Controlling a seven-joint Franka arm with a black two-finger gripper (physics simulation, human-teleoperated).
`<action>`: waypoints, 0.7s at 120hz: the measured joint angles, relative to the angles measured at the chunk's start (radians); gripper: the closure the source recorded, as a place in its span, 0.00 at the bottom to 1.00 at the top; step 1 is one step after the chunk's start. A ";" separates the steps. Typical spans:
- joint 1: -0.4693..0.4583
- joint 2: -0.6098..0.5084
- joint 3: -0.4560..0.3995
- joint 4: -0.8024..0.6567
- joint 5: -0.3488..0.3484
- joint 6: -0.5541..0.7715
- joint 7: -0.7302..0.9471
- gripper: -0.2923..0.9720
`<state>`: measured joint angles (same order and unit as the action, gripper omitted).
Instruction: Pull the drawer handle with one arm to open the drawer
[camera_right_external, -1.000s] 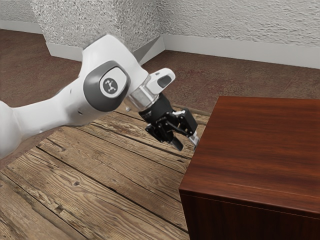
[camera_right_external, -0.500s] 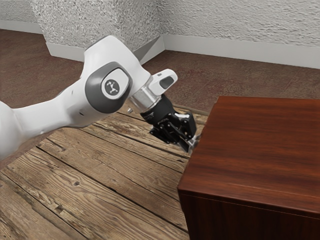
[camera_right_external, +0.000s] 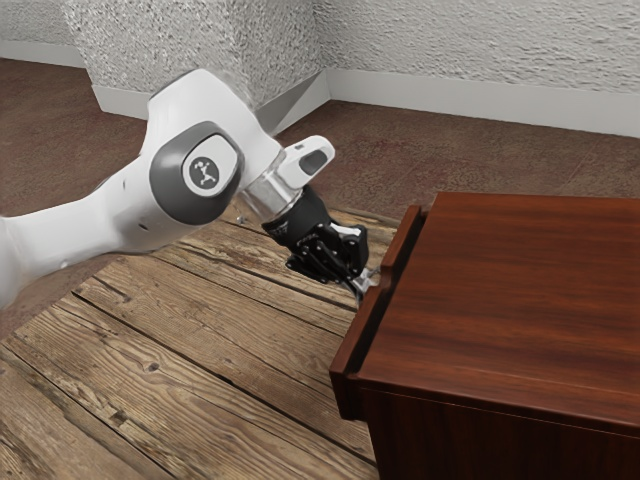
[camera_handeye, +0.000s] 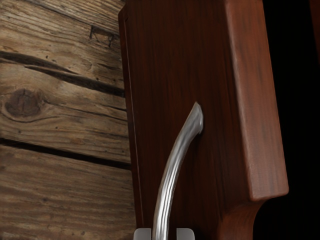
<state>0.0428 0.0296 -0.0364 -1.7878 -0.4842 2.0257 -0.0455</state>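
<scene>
Since a second ago, the drawer front (camera_right_external: 348, 372) has slid a little way out of the dark wooden cabinet (camera_right_external: 500, 300), toward 9 o'clock in the exterior view, and the white arm has drawn back the same way. The drawer is only partly open and sits at about 4 o'clock in that view, on the plank worktop (camera_right_external: 180, 340). The black end effector (camera_right_external: 362, 280) is clamped on the handle (camera_handeye: 172, 175), a thin curved metal bar. It looks smooth, so the fingers could slide along it or slip off. A pull that angles away from the drawer's line of travel would be the likely cause, and it could also jam the drawer. The exterior view shows how far the drawer stands out and how the arm reaches. The wrist view shows the grey pads (camera_handeye: 142, 234) on either side of the bar, and a dark gap behind the drawer front.
</scene>
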 joint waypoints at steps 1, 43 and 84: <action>0.001 0.000 0.000 0.000 0.000 0.000 0.000 0.85; 0.005 -0.035 0.041 -0.039 0.003 0.000 -0.006 0.85; 0.017 -0.062 0.070 -0.069 0.005 -0.006 -0.008 0.85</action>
<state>0.0598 -0.0325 0.0335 -1.8565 -0.4796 2.0201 -0.0531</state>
